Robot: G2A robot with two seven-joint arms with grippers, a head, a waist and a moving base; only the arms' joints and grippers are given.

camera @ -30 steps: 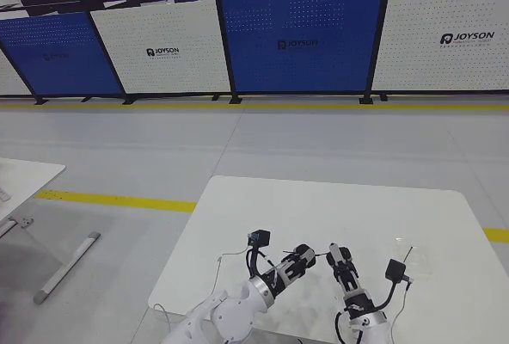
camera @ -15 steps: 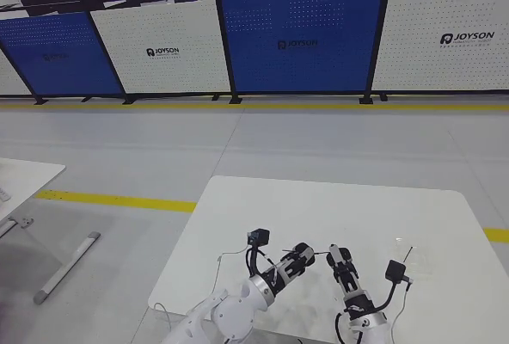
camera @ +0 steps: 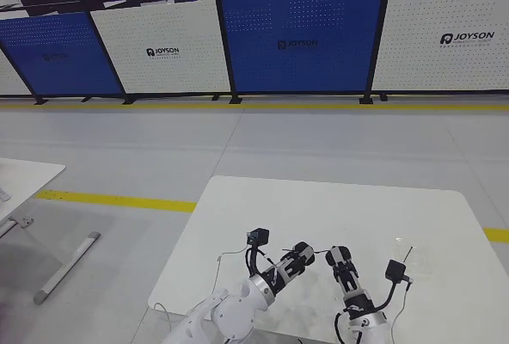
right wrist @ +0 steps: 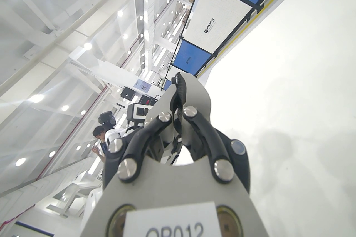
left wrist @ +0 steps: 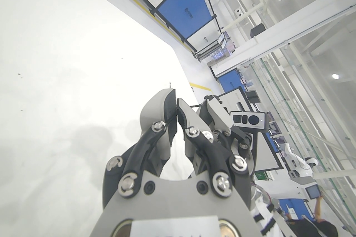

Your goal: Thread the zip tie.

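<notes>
Left gripper and right gripper each clamp part of the black zip tie stretched between them above the white table. Threading seems underway; next, the tail must meet the head's slot.

Overhead downward; wrists close, seemingly upturned.

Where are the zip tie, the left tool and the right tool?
zip tie [left wrist: 196, 104], left wrist view, bare strap between the tools.
left tool [left wrist: 177, 101], left wrist view, midway between its fingertips.
right tool [right wrist: 178, 83], right wrist view, midway between its fingertips.
</notes>
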